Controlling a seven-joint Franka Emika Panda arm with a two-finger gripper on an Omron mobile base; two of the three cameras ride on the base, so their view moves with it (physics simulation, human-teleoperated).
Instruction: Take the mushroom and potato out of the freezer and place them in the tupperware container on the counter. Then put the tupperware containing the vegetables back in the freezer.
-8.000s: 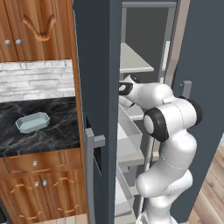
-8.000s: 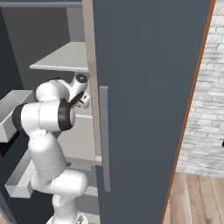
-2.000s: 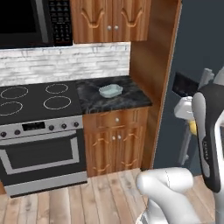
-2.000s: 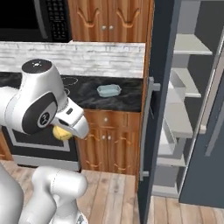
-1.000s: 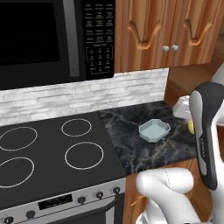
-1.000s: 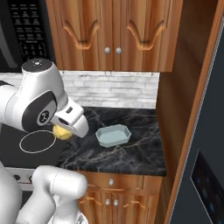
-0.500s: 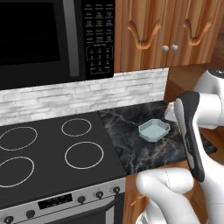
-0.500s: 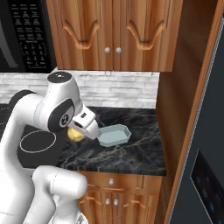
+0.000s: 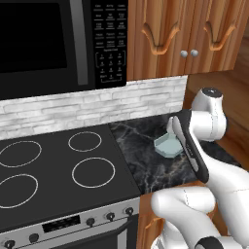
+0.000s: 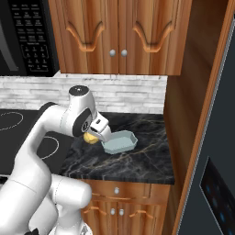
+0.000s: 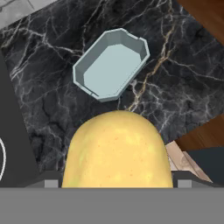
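The potato (image 11: 117,148), a smooth yellow lump, sits between the fingers of my gripper (image 10: 95,135), which is shut on it. In the right base view the potato (image 10: 91,137) hangs just left of the tupperware container (image 10: 119,141), a little above the counter (image 10: 137,161). The pale blue-grey container (image 11: 113,64) lies empty on the black marble, ahead of the potato in the hand view. My forearm partly covers the container (image 9: 167,145) in the left base view. The freezer's dark door (image 10: 215,179) stands at the right. The mushroom is out of view.
A black stovetop (image 9: 58,165) with ring burners adjoins the counter on the left. A microwave (image 9: 58,44) and wooden cabinets (image 10: 114,36) hang above. A tall wooden side panel (image 10: 188,101) closes the counter's right end.
The base drove up to the counter and has stood still for the last second. The arm has swung the potato closer to the container.
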